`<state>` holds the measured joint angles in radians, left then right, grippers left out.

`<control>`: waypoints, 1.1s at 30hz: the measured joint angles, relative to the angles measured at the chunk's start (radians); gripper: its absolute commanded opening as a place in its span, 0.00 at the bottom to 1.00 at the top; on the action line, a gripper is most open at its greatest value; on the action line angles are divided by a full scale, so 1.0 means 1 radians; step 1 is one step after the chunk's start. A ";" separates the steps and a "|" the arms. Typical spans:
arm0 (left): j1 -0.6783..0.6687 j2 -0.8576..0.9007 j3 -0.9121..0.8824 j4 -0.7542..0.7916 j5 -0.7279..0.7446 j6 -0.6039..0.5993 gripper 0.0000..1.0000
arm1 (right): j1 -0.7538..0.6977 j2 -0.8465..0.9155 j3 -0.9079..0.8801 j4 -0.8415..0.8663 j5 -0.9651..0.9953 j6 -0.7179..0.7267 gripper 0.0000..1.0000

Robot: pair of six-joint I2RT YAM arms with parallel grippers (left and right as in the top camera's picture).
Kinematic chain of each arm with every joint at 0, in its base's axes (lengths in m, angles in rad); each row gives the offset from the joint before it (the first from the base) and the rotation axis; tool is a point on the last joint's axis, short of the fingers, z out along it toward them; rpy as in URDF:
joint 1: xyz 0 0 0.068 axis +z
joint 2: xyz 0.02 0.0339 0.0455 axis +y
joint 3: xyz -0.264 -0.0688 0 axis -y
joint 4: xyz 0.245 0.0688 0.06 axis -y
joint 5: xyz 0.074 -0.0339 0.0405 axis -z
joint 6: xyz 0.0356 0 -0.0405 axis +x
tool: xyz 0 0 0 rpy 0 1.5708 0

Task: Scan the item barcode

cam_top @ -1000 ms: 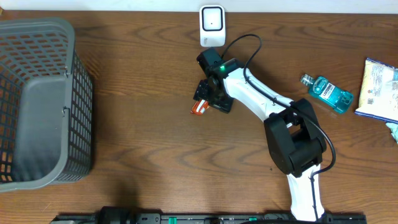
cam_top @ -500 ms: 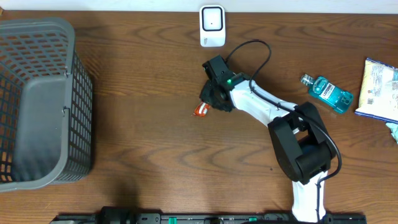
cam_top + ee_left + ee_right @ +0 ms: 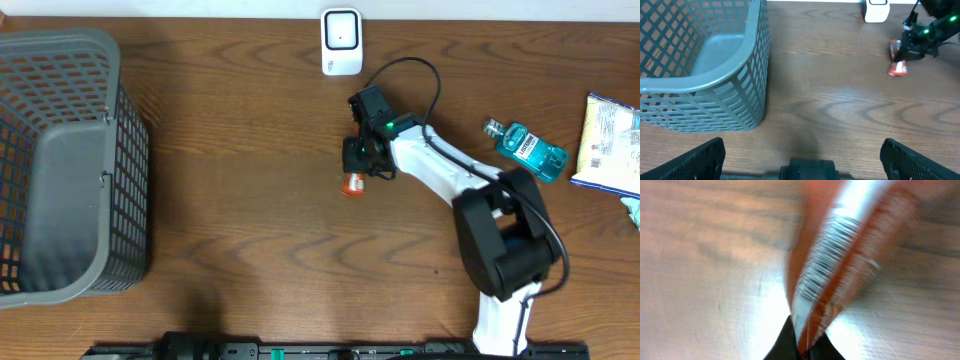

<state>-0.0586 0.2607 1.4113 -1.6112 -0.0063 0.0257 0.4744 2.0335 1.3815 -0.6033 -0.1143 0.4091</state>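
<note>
Left of the scanner [image 3: 341, 41], the grey basket [image 3: 130, 190] is showing bare floor. The right gripper [image 3: 360, 168] is clamping an orange barcoded packet [image 3: 352, 185].

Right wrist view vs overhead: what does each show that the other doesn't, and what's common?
Only right wrist: the black barcode stripes on the orange-and-white packet, blurred, its end pinched in the shut right gripper. Only overhead: the white box-shaped scanner at the far edge, grey plastic mesh basket at left, blue mouthwash bottle and printed snack bag at right. Both: that packet in the gripper over the brown wooden table.
</note>
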 measured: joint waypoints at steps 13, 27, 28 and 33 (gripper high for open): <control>0.000 0.000 0.000 0.000 0.000 0.000 0.99 | 0.055 -0.077 0.008 -0.128 0.048 -0.462 0.97; 0.000 0.000 0.000 0.000 0.000 0.000 0.99 | 0.051 -0.089 0.059 -0.012 0.117 -0.247 0.01; 0.000 0.000 0.000 0.000 0.000 0.000 0.99 | 0.051 -0.077 0.060 0.002 0.134 -0.228 0.01; 0.000 0.000 0.000 0.000 0.000 0.000 0.99 | 0.051 0.023 0.064 -0.014 0.158 -0.178 0.01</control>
<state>-0.0589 0.2607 1.4113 -1.6112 -0.0063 0.0257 0.5255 2.0567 1.4452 -0.6174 0.0441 0.2314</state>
